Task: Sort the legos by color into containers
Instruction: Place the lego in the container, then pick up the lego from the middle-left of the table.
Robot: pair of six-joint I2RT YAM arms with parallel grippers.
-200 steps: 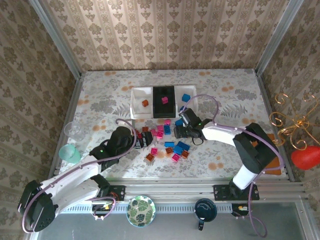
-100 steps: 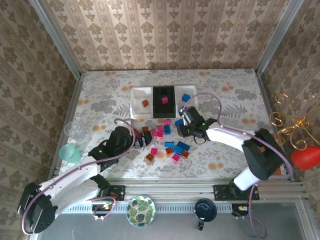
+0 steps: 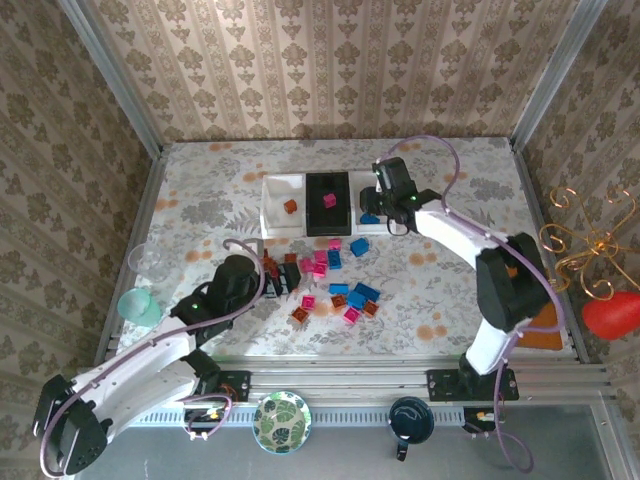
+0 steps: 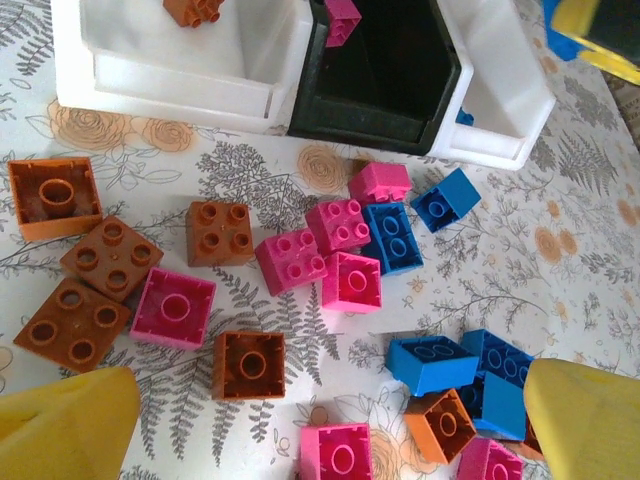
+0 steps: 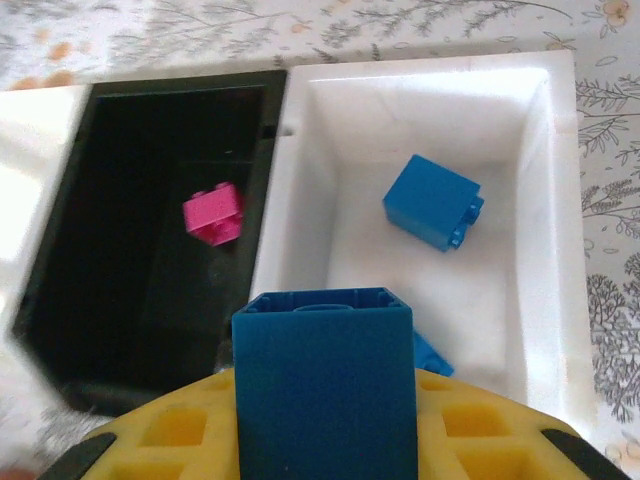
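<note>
1. the left gripper is hovering with its yellow fingers spread wide over the left side of the loose legos.
2. those blue, pink and orange-brown legos are lying scattered just near of the trays.
3. the left white tray is holding an orange-brown brick, the black tray a pink brick, and the right white tray a blue brick.
4. the right gripper is pinching another blue lego above the right white tray.

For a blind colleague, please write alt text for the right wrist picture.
In the foreground the right gripper holds a blue brick; behind it a white tray contains another blue brick, and a black tray a pink brick.
</note>
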